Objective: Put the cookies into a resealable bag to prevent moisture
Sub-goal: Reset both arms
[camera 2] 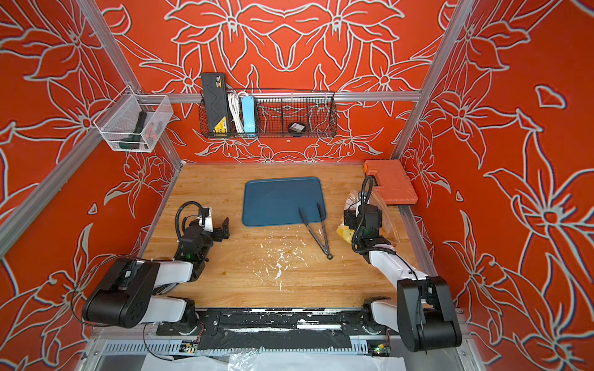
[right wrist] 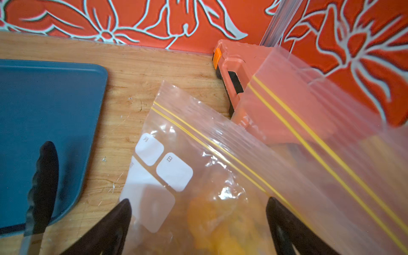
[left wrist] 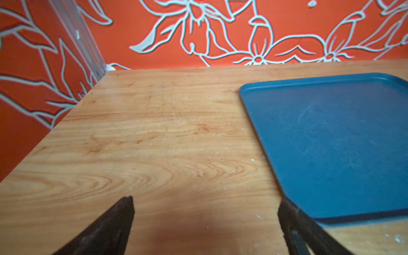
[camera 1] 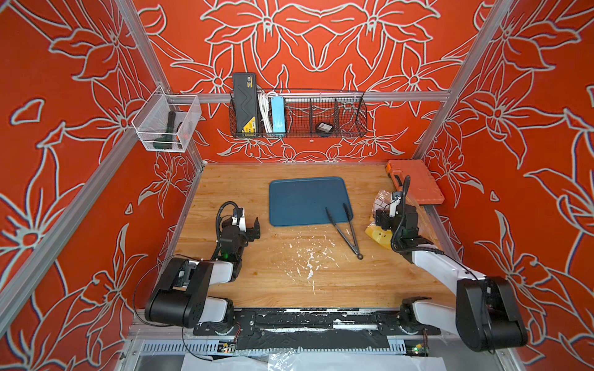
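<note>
The resealable bag [right wrist: 176, 141] is clear and crinkly, with yellow zip lines and white label squares. It lies on the wooden table at the right, and both top views show it under my right arm [camera 1: 382, 197] [camera 2: 352, 199]. A blurred orange-yellow mass inside it is the cookies [right wrist: 218, 220]; their shapes do not show. My right gripper [right wrist: 198, 202] is open just above the bag, one finger on each side of that mass. My left gripper [left wrist: 205, 199] is open over bare wood left of the blue tray [left wrist: 331, 141], holding nothing. In a top view it hangs by the tray's near left corner [camera 1: 255, 226].
Black tongs [camera 1: 348, 231] lie across the blue tray's [camera 1: 305, 196] near right corner. An orange case [camera 1: 414, 181] sits at the back right, with one side of the clear zip bag's open mouth in front of it. White crumbs [camera 1: 305, 260] dot the table's middle. A wire basket hangs on the back wall.
</note>
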Robot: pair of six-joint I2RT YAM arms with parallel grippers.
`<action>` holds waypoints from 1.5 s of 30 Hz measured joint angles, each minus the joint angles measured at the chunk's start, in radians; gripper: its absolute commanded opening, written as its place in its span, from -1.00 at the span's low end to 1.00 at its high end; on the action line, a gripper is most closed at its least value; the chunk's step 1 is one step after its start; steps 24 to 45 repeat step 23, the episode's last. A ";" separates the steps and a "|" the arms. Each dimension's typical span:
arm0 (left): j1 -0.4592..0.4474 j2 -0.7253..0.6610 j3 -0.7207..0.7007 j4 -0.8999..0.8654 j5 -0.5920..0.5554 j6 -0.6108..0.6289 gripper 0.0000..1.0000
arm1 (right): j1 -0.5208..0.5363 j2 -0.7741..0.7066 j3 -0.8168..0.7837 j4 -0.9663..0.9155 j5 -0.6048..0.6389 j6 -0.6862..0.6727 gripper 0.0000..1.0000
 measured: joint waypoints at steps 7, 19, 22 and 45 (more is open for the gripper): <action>0.011 0.000 0.000 0.018 0.042 -0.028 1.00 | -0.031 0.080 -0.081 0.129 -0.053 -0.022 0.99; 0.012 0.000 0.000 0.023 0.059 -0.031 1.00 | -0.059 0.204 -0.176 0.423 -0.082 -0.032 0.97; 0.012 0.000 0.000 0.022 0.061 -0.031 1.00 | -0.059 0.204 -0.176 0.434 -0.085 -0.032 0.97; 0.012 0.001 0.000 0.022 0.061 -0.031 1.00 | -0.059 0.204 -0.176 0.435 -0.087 -0.032 0.97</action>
